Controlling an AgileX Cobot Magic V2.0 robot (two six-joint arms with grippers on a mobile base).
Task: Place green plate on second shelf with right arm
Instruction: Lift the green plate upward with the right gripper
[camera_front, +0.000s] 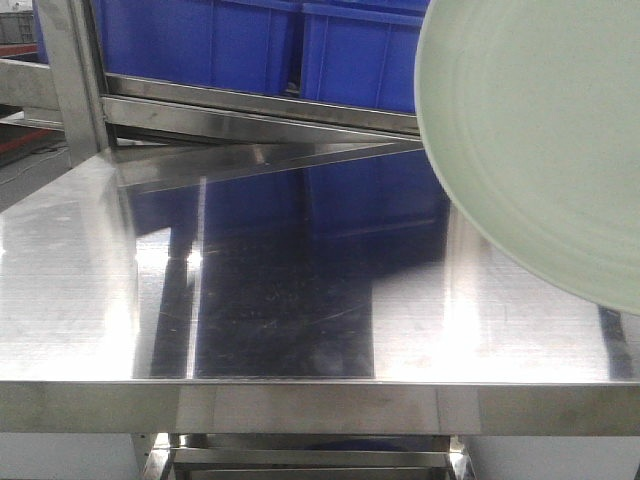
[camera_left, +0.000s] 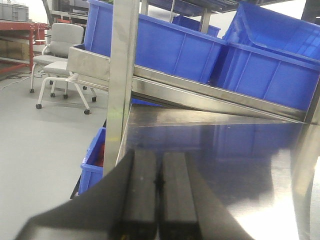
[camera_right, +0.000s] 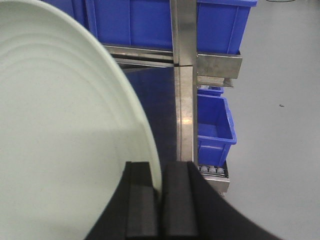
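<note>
Right claw (camera_right: 159, 172) pinches the green plate (camera_right: 65, 130) by its rim in the R wrist view, one pad each side of the edge, plate stood up on edge. Steel post (camera_right: 186, 100) is just right of the rim, so give it room when you swing.

Front view: plate fills the top-right corner, tilted up, over the right side of the steel shelf (camera_front: 250, 280), prob. your target level. Can't tell if it's touching. Blue bins (camera_front: 200, 40) sit on the level behind. Level the plate first, lower slow, and release only w/ the base flat on steel & back from the front lip.

L wrist view: left claw (camera_left: 160, 160) pressed together, nothing in it, aimed along the shelf.
</note>
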